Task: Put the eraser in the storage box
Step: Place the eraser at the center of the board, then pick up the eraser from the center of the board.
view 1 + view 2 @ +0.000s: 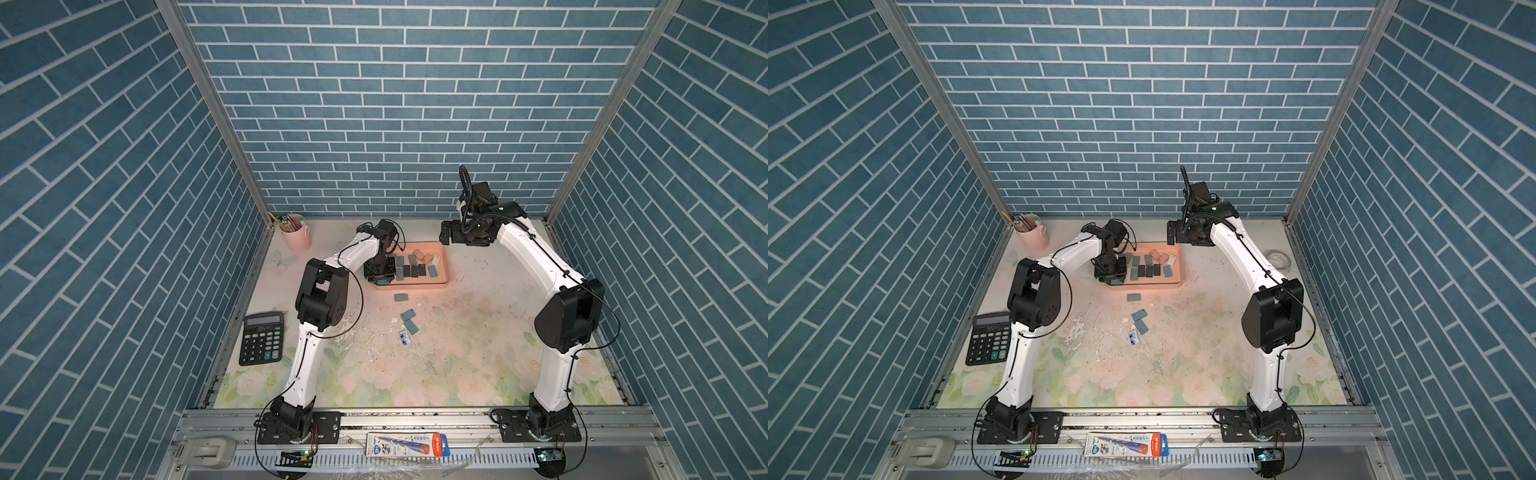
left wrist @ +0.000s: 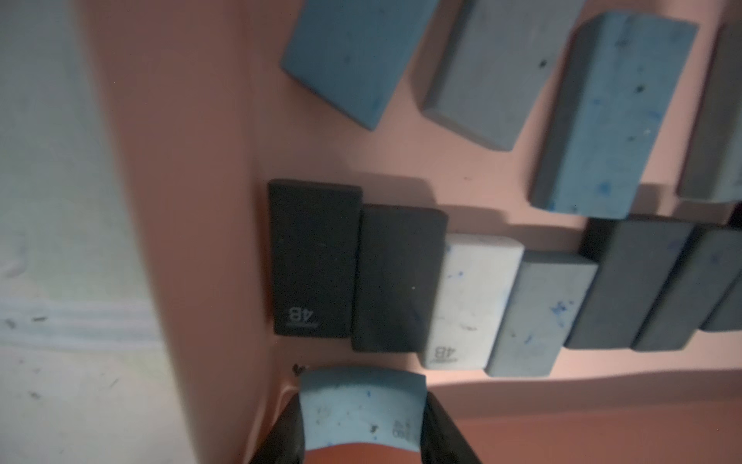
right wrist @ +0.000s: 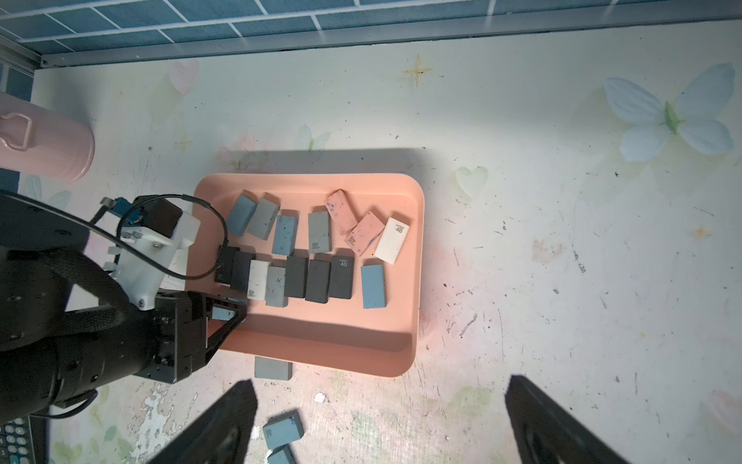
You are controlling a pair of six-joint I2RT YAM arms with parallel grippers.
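The left claw (image 2: 363,426) is narrowed onto a pale blue eraser (image 2: 361,397), one black jaw pressed against each of its two sides. The claw holds it inside the storage box (image 3: 329,337), at the corner nearest the left arm and just short of the black 4B eraser (image 2: 313,257) that ends the near row. Whether it touches the box floor I cannot tell. The right claw (image 3: 381,401) hangs wide open and empty above the counter (image 1: 457,332), apart from the box.

Fifteen erasers lie in the box: five black, three blue, three grey, two pink and two white. Four more lie loose on the counter in both top views: a grey one (image 1: 401,297) just beside the box's near rim, two blue, and one in a printed wrapper (image 1: 405,338). There is one pencil cup (image 1: 297,237) and one calculator (image 1: 262,338)
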